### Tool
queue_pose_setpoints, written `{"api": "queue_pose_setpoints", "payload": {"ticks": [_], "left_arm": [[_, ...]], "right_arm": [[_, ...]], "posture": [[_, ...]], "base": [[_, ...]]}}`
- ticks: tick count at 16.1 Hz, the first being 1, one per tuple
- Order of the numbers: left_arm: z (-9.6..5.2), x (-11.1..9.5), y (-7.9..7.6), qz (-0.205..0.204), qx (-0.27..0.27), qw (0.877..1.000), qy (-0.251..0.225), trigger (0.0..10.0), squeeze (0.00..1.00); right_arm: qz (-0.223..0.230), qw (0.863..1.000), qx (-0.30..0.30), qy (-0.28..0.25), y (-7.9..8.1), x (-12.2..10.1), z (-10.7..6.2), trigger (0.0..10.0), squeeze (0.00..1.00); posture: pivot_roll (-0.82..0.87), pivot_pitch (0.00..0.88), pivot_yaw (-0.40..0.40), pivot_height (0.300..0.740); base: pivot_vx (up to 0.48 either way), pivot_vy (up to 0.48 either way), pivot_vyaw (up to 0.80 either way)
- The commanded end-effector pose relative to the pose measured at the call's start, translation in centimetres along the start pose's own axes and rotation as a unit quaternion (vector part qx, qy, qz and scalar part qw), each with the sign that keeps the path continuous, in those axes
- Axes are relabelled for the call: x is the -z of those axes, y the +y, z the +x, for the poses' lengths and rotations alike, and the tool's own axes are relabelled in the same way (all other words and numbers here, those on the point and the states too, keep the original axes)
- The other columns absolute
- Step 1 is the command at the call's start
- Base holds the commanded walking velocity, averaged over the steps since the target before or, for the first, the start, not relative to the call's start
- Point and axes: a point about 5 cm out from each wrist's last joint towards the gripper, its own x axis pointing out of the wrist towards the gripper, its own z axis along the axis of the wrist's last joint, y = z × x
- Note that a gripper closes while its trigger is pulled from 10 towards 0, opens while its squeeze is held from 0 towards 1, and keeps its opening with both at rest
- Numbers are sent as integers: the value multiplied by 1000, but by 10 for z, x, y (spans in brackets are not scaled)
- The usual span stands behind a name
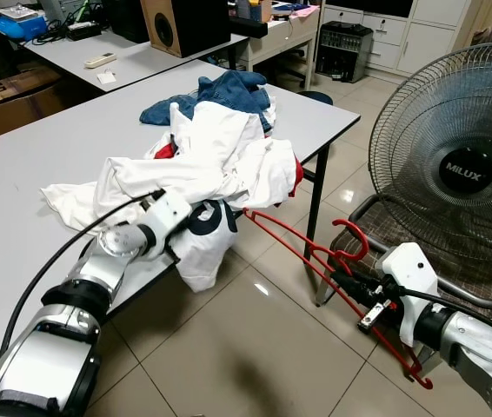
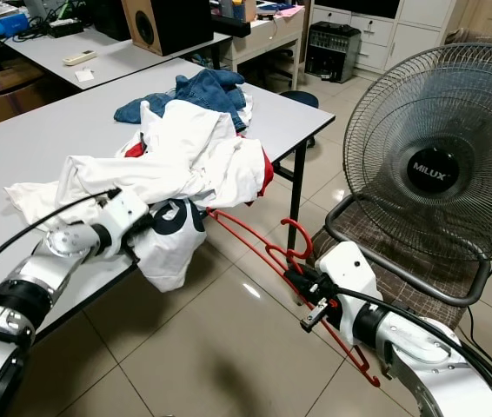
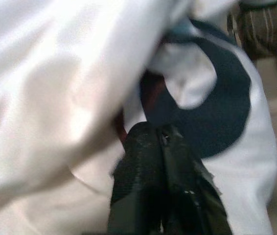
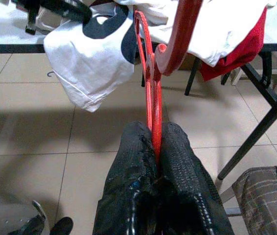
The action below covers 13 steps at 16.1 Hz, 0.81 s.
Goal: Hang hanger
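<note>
The right end effector [image 4: 154, 147] is clamped on the red hanger [image 1: 302, 243], its two black fingers pressed together on the thin frame just below the hook. From there the hanger runs up and away towards the edge of the tabletop [image 1: 46, 148], and its far tip reaches the white shirt [image 1: 207, 234] that droops over that edge. The hanger looks like light, stiff plastic, thin and smooth, so it may twist in a narrow pinch; a hold near the hook, as here, probably gives the best control.

The left end effector [image 3: 163, 142] is closed but empty, just over the white shirt close to its dark collar. The cloth is soft and limp and will likely sag and slide unless the collar is held open.

Beyond the left end effector lies a pile of clothes [image 1: 220, 148], white on top with blue denim behind and a bit of red. To the outer side of the right end effector stand a large fan [image 1: 455, 165] and a chair [image 1: 455, 252]. The floor [image 1: 246, 347] is glossy pale tile; a second desk and cabinets stand further off.
</note>
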Motion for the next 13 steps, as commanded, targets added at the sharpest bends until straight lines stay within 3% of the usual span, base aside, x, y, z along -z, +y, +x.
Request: {"api": "queue_pose_setpoints", "payload": {"ticks": [1,3,4,6,8,9,10,12,13], "left_arm": [[0,-9,7,-30,-16,999,-26,0,0],[1,-24,13,-89,-30,993,-73,0,0],[1,-45,24,-146,-48,979,-132,0,0],[-1,-63,32,-168,-54,969,-171,0,0],[-1,-56,26,-55,-22,991,-122,0,0],[0,-45,20,-21,2,996,-90,10000,0],[-3,-24,8,22,41,998,-50,10000,0],[-5,-22,2,-48,52,994,-84,10000,0],[-6,-22,2,-84,48,990,-103,10000,1000]], "right_arm": [[-4,1000,0,-3,0,0,1,10000,0],[-6,1000,-4,-2,0,1,1,10000,0],[-12,1000,-17,-3,-1,1,2,10000,0],[-13,1000,-21,-5,-1,2,3,10000,0],[-12,1000,-21,-5,-1,3,4,10000,0],[-11,1000,-21,-5,-1,4,4,10000,0],[-9,1000,-19,-6,1,6,3,10000,0],[-4,1000,-11,-8,3,9,1,10000,0],[-2,1000,-9,-9,4,10,1,10000,0]], "posture": [[-115,0,95,740],[-115,0,95,740],[-113,0,91,740],[-111,0,87,740],[-108,0,92,740],[-109,0,99,740],[-109,0,109,740],[-108,0,114,740],[-102,0,111,740]], "base": [[0,0,0],[0,0,0],[0,0,0],[0,0,0],[0,0,0],[0,0,0],[0,0,0],[0,0,0],[0,0,0]]}}
